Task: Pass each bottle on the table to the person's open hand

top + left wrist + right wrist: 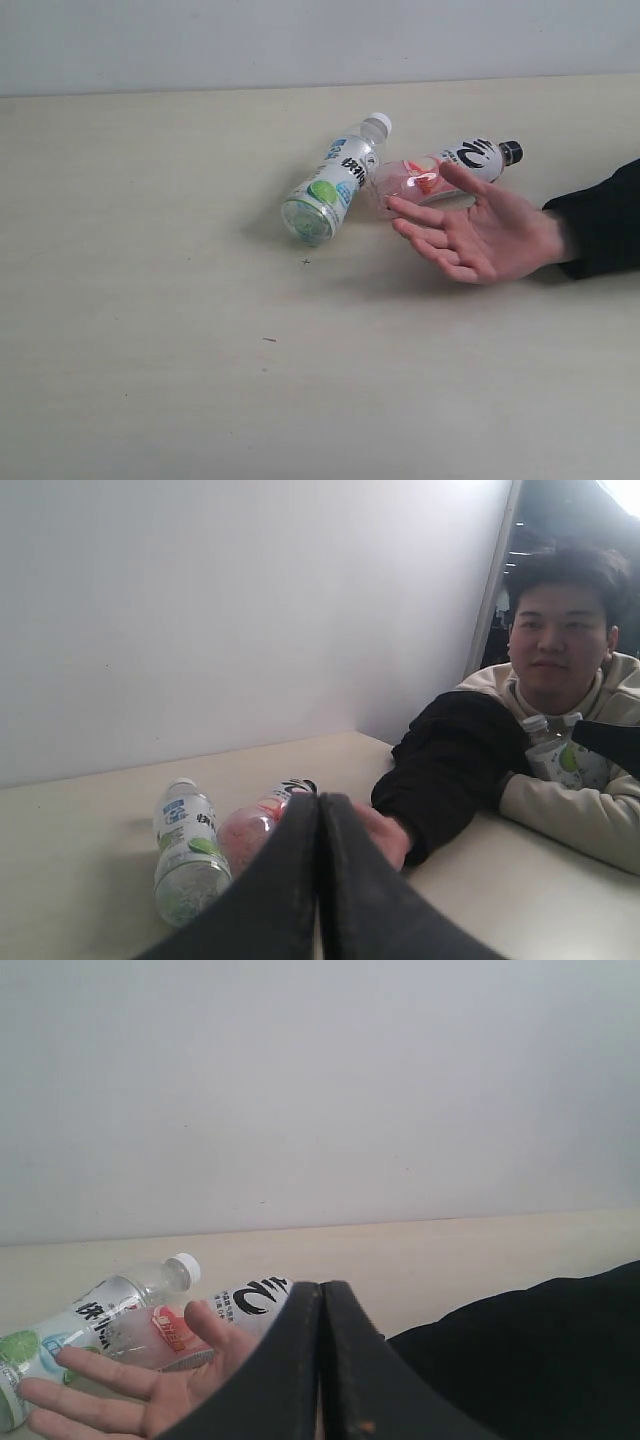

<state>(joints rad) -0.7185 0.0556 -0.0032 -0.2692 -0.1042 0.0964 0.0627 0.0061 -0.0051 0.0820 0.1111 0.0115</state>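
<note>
Exterior looks down; low wrist views share bottles (335, 180).

Nothing here that I can properly read. The green-and-blue bottle (335, 180) has dark printed characters running along its white label, too blurred to make out. The pink bottle (478, 156) beside it shows a bold black brush-like mark on white, no legible word.

Centre right in the exterior view, the pink bottle (412, 180) is partly hidden by the person's open hand (490, 238), whose sleeve (605, 222) is cut off at the right edge. In the right wrist view, its palm is partly covered by the dark gripper fingers.
</note>
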